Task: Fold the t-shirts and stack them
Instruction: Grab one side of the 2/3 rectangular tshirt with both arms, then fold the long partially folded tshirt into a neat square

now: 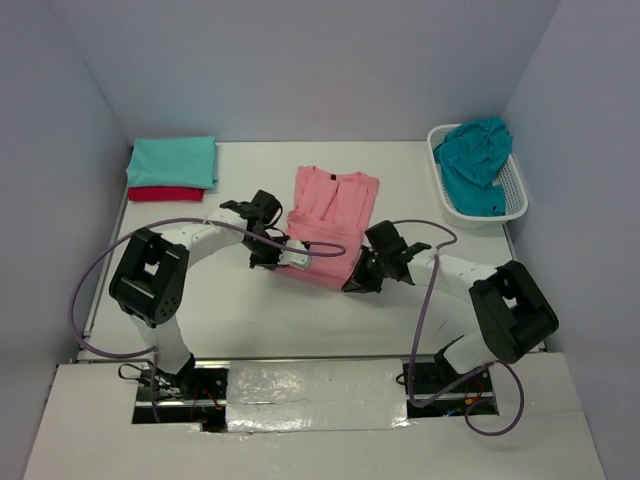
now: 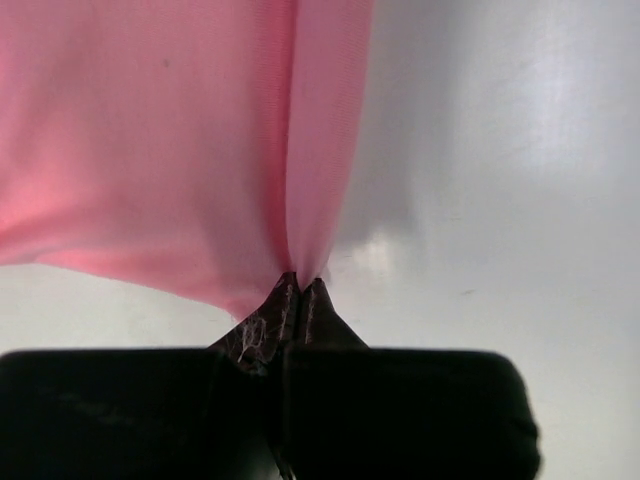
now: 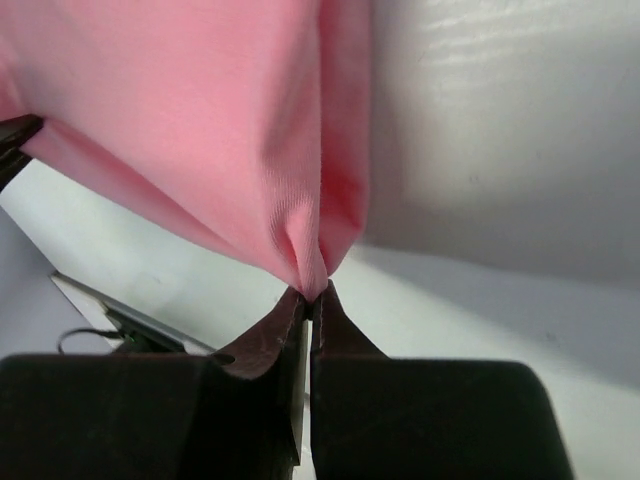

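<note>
In the upper left of the overhead view, a folded light mint-teal shirt (image 1: 172, 160) lies on top of a crimson red shirt (image 1: 165, 194), whose near edge shows from under it; the two form a small stack at the far left corner of the table (image 1: 250, 310). Toward the middle of the frame, the left gripper (image 2: 300, 283) has its fingers pressed together on the near left corner of the salmon pink shirt (image 1: 335, 205), and its wrist view shows the cloth gathered into a pinch at the fingertips and lifted off the table there. The pink shirt lies partly folded at the centre of the table, its collar toward the far wall. Just right of centre, the right gripper (image 3: 313, 292) is likewise clamped tight on the shirt's near right corner, the fabric bunched into a fold between its tips. In the upper right of the frame, a white lattice basket (image 1: 515, 195) stands at the table's far right corner with the darker teal-blue shirt (image 1: 475, 160) heaped loosely inside it.
</note>
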Controlling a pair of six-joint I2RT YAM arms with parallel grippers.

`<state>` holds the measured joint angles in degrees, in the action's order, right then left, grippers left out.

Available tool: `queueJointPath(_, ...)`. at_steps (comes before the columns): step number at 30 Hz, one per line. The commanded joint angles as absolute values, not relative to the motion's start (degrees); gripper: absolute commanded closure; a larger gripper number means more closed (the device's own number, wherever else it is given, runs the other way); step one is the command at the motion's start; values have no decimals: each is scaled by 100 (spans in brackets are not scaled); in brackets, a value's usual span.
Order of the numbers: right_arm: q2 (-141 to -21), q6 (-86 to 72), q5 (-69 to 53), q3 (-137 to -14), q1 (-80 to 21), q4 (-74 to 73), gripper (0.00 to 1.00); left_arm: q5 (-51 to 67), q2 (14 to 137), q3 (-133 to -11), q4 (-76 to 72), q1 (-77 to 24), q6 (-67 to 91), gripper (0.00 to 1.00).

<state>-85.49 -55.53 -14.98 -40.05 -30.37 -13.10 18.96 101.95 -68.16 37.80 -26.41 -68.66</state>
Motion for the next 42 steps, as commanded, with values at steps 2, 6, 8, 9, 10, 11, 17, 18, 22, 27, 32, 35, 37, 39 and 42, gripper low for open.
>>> queueJointPath(2,-7937,-4790,-1389,-4078,-3015,-2433,100,2364,9879,-6680,4912,-2742,-6303,100)
queueJointPath(6,-7287,-4694,-1476,-3903,-3041,-2742,100,2294,9397,-6425,5307,-2927,-6021,100)
queueJointPath(8,-6944,-4641,-1564,-3815,-3093,-2970,100,2285,9247,-6521,5667,-2953,-5793,100)
queueJointPath(9,-6726,-4623,-1573,-3814,-3129,-3153,100,2224,9081,-6608,5773,-2979,-5714,100)
queueJointPath(10,-6619,-4597,-1582,-3814,-3155,-3260,100,2198,8992,-6662,5870,-3006,-5626,100)
queueJointPath(11,-6522,-4544,-1643,-3832,-3216,-3339,100,2197,8808,-6714,6063,-3032,-5468,100)
queueJointPath(17,-5985,-4193,-1697,-4481,-3217,-4226,100,2337,8604,-7399,6819,-3199,-4800,100)
queueJointPath(18,-6011,-4044,-1609,-4630,-3199,-4419,100,2381,8631,-7627,7020,-3199,-4729,100)
queueJointPath(22,-6389,-3657,-1564,-5560,-2954,-4684,100,2461,8850,-8181,7303,-3191,-4325,100)
queueJointPath(27,-7144,-3130,-1784,-6301,-2348,-4606,100,2215,9289,-9050,7190,-2919,-3991,100)
queueJointPath(32,-8258,-2874,-2048,-7144,-1881,-4386,100,2215,10624,-10735,7312,-2173,-3710,100)
queueJointPath(35,-8988,-2734,-2057,-7821,-1697,-4403,100,2215,11442,-11459,7304,-1934,-3604,100)
queueJointPath(37,-9358,-2655,-2100,-8276,-1609,-4421,100,2093,11811,-12109,7243,-1899,-3551,100)
queueJointPath(39,-9893,-2540,-2092,-8612,-1477,-4525,100,2030,12303,-12661,7233,-1898,-3577,100)
queueJointPath(42,-10474,-2496,-2144,-9201,-1257,-4658,100,1942,12805,-13111,7120,-1898,-3577,100)
